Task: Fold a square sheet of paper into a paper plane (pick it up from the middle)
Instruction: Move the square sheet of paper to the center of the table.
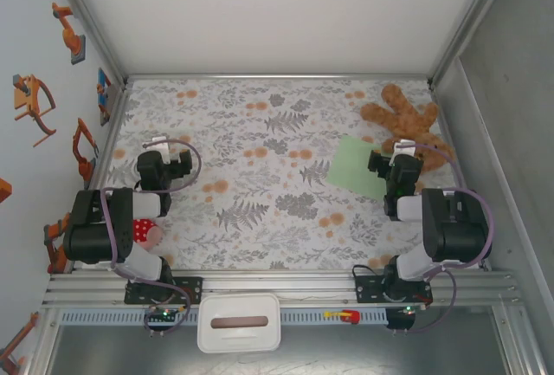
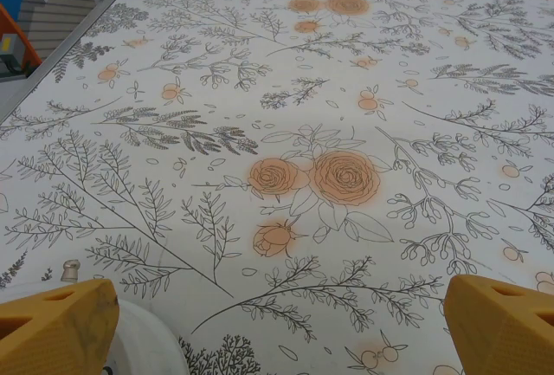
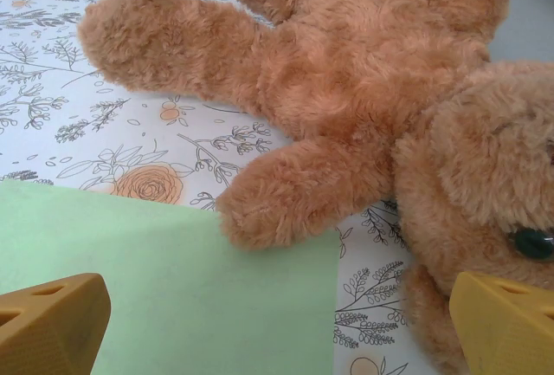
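Near edge: both arm bases sit on the rail, and I see nothing fouling them.

The left gripper point(image 2: 277, 332) has its jaws spread wide and empty over the bare patterned table point(image 1: 260, 124), well apart from the work. The right gripper point(image 3: 277, 332) is likewise wide apart and holds nothing. It hovers over the right part of the square sheet of paper point(image 3: 173, 288).

The sheet lies flat and unfolded on the table's right side. Beyond it sprawls the brown teddy bear point(image 3: 363, 89), one paw apparently resting on the sheet's far edge.

Risks, in my judgement:
- A lift from the middle may drag the bear, or crease or tear the paper under that paw.
- Flat, thin paper offers no edge, so the fingers may skid and bunch it.
- The right gripper sits close to the bear's head, and fur could snag.
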`<control>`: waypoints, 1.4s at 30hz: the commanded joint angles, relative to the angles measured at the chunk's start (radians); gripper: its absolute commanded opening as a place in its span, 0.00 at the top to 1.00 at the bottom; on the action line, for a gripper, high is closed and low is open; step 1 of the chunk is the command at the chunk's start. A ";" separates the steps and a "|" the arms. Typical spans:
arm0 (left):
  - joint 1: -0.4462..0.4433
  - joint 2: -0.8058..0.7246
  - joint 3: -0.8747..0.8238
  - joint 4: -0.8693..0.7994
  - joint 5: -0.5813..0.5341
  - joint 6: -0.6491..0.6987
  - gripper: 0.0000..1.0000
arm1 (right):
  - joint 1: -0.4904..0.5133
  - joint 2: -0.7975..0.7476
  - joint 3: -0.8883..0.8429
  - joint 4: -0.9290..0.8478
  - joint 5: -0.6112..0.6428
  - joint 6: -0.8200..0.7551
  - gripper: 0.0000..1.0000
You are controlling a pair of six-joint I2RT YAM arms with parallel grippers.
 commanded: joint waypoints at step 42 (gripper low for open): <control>-0.014 -0.254 0.098 -0.339 -0.104 -0.059 0.04 | -0.003 -0.371 0.069 -0.371 0.046 0.071 0.02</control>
